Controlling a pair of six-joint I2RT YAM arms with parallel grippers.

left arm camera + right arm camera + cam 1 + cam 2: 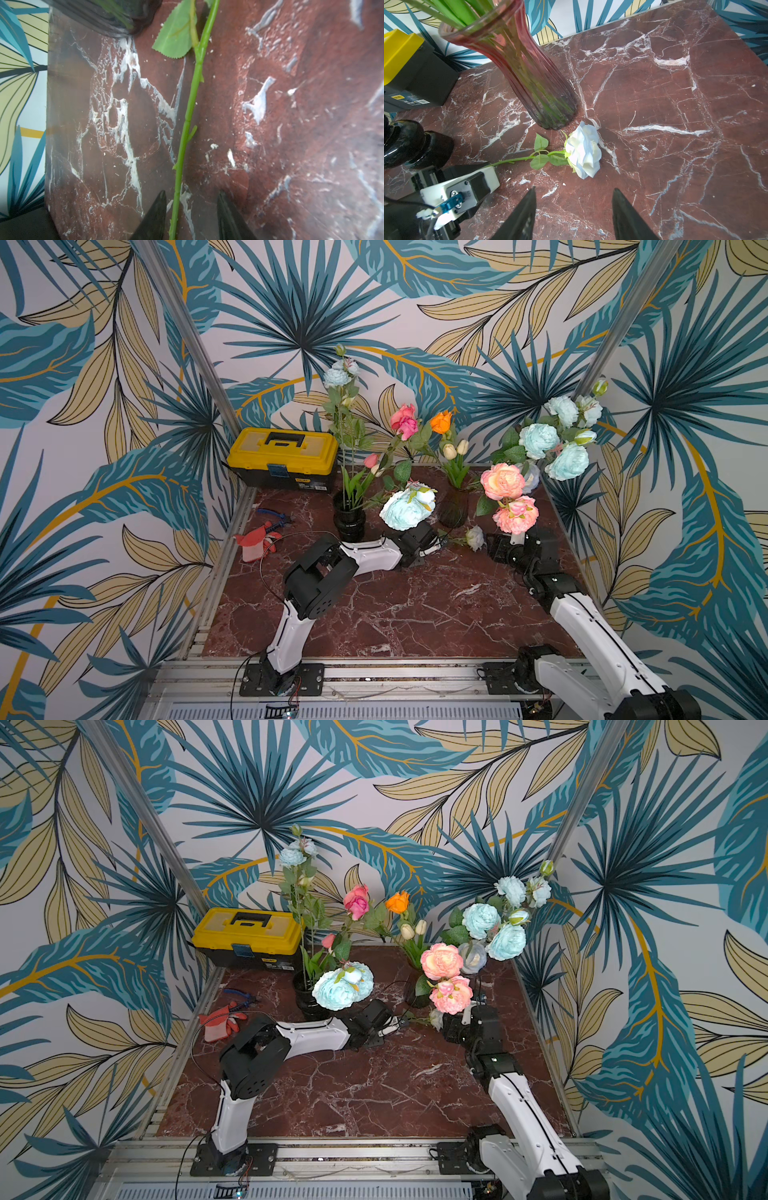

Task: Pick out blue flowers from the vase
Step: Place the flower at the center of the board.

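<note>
Tropical wallpaper (291, 315) of teal and tan leaves on every wall. Below it, red-brown marbled tabletop (415, 614), veined white. Two white-and-black robot arms (365, 556) reaching in from the near edge, both low over the middle of the table. Yellow toolbox (282, 456) at the far left corner. Red-and-white glove (255, 541) and blue-handled pliers (272, 514) near it along the left edge. Black vase (349, 522) and ribbed glass vase (454, 506) of cream tulips (451, 450) side by side toward the back.

Blue flowers (540, 440) mostly in a tall bunch at the far right, above pink-peach peonies (503, 481); container of that bunch hidden. Small blue bloom (336, 377) high on a stem rising from the black vase. Large blue bloom (405, 510) low in front of that vase, overlapping the left wrist in both top views.

White rose (583, 149), faintly blue at the petal edges, flat on the marble just beside the glass vase's base, stem (187, 124) running toward the left arm.

Left gripper (192, 192) partly open: fingers (158, 214) apart, the rose's stem lying between them, close to one finger, clear gap to the other, not pinched. Right gripper (574, 189) open to a middling width, empty, hovering just short of the rose's head, touching nothing.
</note>
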